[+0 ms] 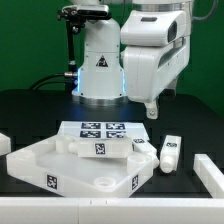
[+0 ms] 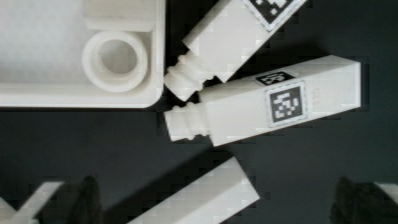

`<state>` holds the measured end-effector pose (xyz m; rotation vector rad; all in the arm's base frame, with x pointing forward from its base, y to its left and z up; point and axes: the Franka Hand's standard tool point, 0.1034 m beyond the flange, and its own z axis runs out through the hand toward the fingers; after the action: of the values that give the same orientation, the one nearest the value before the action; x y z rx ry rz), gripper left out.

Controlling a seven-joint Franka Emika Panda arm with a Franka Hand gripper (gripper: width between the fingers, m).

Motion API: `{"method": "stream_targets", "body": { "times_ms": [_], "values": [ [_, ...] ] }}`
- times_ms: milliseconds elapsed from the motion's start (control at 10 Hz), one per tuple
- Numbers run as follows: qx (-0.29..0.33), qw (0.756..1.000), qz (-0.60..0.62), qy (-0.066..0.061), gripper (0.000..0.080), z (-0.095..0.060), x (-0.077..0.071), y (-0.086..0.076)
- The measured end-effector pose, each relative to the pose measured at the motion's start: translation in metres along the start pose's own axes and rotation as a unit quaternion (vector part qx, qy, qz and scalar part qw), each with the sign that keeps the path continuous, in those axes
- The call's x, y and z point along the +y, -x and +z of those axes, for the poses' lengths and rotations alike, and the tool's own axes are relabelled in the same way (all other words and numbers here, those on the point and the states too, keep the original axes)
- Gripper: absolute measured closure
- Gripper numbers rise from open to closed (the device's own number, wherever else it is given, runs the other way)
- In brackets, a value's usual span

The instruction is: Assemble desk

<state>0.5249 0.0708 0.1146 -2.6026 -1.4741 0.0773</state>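
Observation:
The desk top [image 1: 50,165] lies flat at the front of the exterior view's left, and one round corner socket [image 2: 116,55] shows in the wrist view. Two tagged white legs [image 2: 267,100] [image 2: 240,35] lie side by side next to that corner, threaded ends toward it. The end of a white bracket lies slanted below the gap between my fingers. My gripper [image 2: 214,205] is open, its dark fingers [image 2: 63,200] wide apart and touching nothing. In the exterior view the gripper [image 1: 150,110] hangs above the legs [image 1: 140,146] at the top's right edge.
The marker board [image 1: 100,130] lies behind the desk top. One of the two tagged legs lies on the black table at the exterior view's right. White corner brackets [image 1: 210,172] [image 1: 5,145] sit at the table's edges. The robot base [image 1: 100,70] rises at the back.

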Motion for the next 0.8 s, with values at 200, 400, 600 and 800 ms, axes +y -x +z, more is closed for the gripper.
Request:
{"method": "stream_targets", "body": {
  "times_ms": [200, 400, 600, 800],
  "values": [
    [0.002, 1.0, -0.002, -0.002, 0.0149, 0.0, 0.0, 0.0],
    [0.002, 1.0, -0.001, -0.002, 0.0149, 0.0, 0.001, 0.001],
    [0.003, 1.0, 0.024, 0.007, 0.0149, -0.002, 0.02, 0.025],
    [0.019, 0.999, 0.003, 0.044, 0.0149, 0.014, 0.038, 0.055]
  ]
}}
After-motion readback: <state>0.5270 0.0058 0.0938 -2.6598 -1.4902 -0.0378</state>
